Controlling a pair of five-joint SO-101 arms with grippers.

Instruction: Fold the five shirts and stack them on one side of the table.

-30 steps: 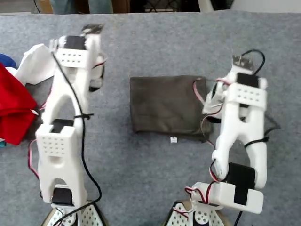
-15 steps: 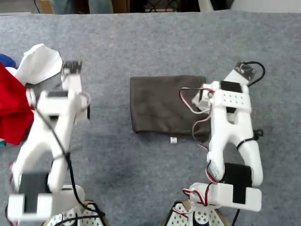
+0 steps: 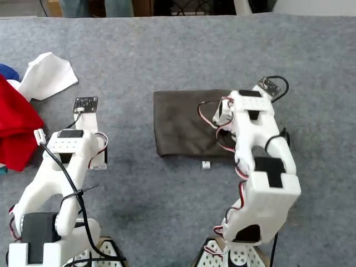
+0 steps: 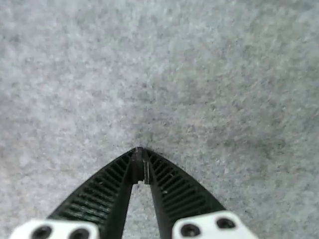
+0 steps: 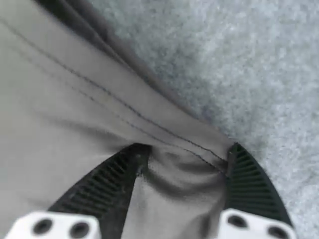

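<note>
Your right fingers spread astride the shirt hem facing the worktop's right edge; left fingers closed, empty.

Folded dark olive shirt, flat, centred

The left arm sits folded back by the counter's near edge, the left claw pointing down, fingers pressed together. The right arm leans toward the counter's middle, the right claw spread wide.
</note>
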